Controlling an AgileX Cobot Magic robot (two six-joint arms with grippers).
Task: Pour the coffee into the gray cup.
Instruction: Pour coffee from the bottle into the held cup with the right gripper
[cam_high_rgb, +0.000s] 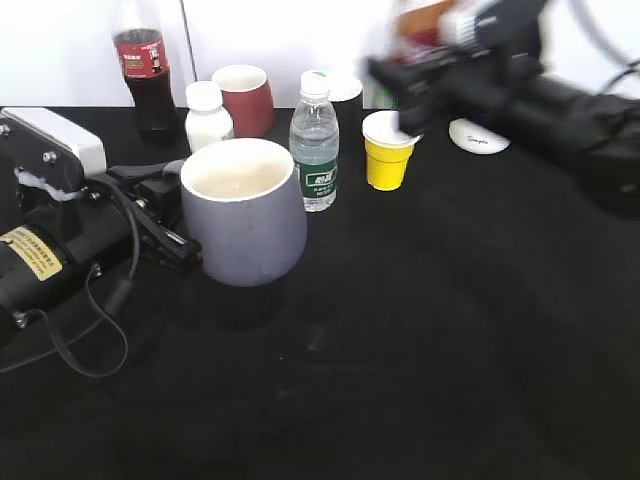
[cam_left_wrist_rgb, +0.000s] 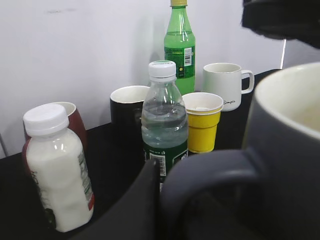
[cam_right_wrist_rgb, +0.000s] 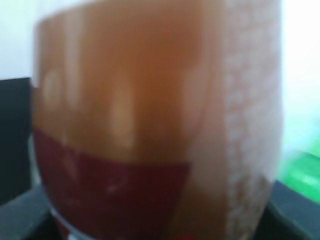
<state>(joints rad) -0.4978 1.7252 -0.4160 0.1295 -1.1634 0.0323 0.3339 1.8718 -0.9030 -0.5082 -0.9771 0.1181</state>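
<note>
My left fingers grip the handle of the gray cup (cam_high_rgb: 246, 212), upright above the black table, white inside. The coffee (cam_right_wrist_rgb: 150, 125) fills my right wrist view: blurred brown liquid above a red label band.

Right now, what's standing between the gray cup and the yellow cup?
In the exterior view, a clear water bottle with a green label stands between the gray cup and the yellow cup.

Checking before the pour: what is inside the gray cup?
The gray cup shows only a bare pale inner wall near its rim, with no liquid visible. Its bottom is hidden by the near wall.
</note>
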